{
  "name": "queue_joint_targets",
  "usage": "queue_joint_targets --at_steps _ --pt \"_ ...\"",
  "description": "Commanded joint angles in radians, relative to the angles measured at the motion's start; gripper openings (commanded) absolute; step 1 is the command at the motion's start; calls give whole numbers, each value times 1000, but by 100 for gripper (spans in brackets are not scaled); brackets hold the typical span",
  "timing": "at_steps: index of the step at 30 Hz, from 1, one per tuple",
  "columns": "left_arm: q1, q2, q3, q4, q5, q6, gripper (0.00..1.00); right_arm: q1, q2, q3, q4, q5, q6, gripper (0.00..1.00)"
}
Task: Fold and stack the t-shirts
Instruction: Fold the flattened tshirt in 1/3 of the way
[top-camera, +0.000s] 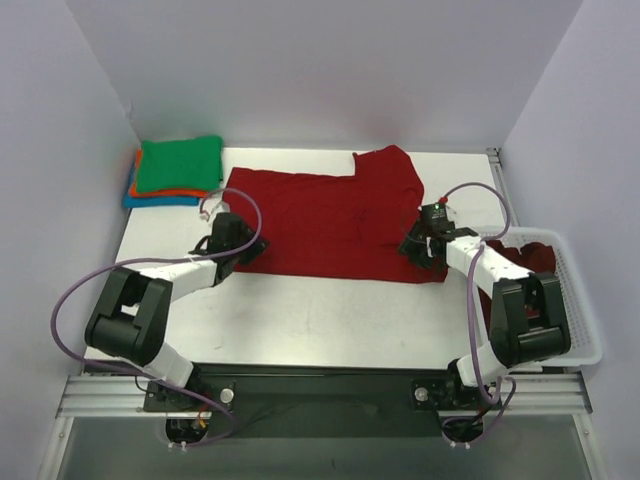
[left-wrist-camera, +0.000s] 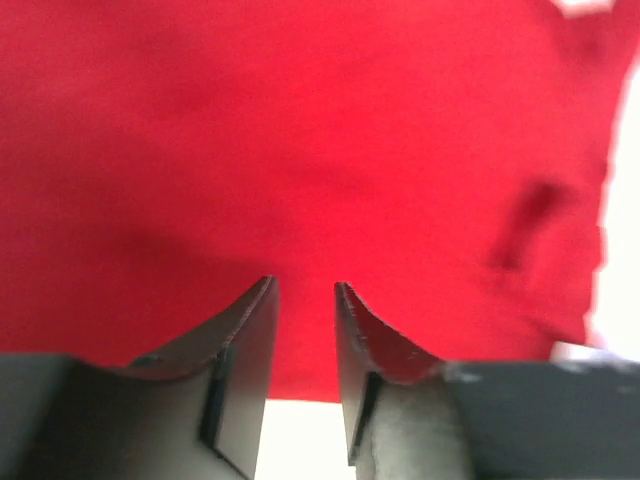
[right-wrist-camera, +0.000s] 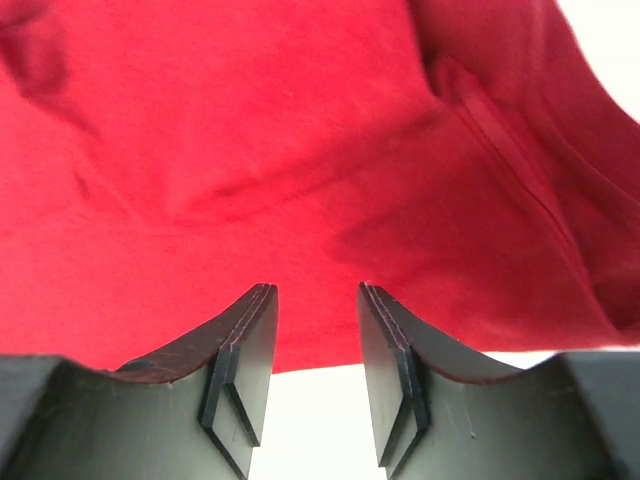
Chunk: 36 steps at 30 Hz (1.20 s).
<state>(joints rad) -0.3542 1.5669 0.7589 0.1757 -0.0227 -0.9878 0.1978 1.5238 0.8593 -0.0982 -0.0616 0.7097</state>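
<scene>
The left tool (top-camera: 244, 243) and right tool (top-camera: 418, 250), both parted and empty, sit at the near edge of one dark red cloth t-shirt (top-camera: 320, 225) spread on the white bench (top-camera: 330, 310); three folded t-shirts (top-camera: 178, 170) lie stacked far-left.

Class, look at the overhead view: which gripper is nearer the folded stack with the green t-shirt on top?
Left. The left gripper sits just front-right of the stack; the right gripper is far across the red t-shirt.

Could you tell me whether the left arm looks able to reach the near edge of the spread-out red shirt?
Probably yes: the left gripper sits right at the hem of the red shirt, jaws apart, nothing blocking.
</scene>
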Motion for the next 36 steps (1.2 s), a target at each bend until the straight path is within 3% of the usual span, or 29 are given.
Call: queue_joint_targets --at_steps 1,6,10,14,18,31,36 --pt "33 -60 -82 -45 -68 14 42 0 -59 -31 -61 89 13 40" --pt "81 -143 -158 -85 -86 -2 46 -15 -80 -58 -103 108 28 44" --pt "83 -270 -220 -209 -236 -37 55 -15 -197 -147 -113 135 40 47" --pt "92 -335 -250 -306 -359 -69 56 -15 -249 -203 -121 161 57 55" --pt "138 -285 -266 -257 -347 -77 51 -34 -211 -203 -120 160 40 55" --pt "238 -136 -297 -59 -256 -78 50 -121 -120 -192 -84 192 25 55" --pt "241 -122 -287 -79 -276 -68 39 -124 -96 -183 -77 201 24 54"
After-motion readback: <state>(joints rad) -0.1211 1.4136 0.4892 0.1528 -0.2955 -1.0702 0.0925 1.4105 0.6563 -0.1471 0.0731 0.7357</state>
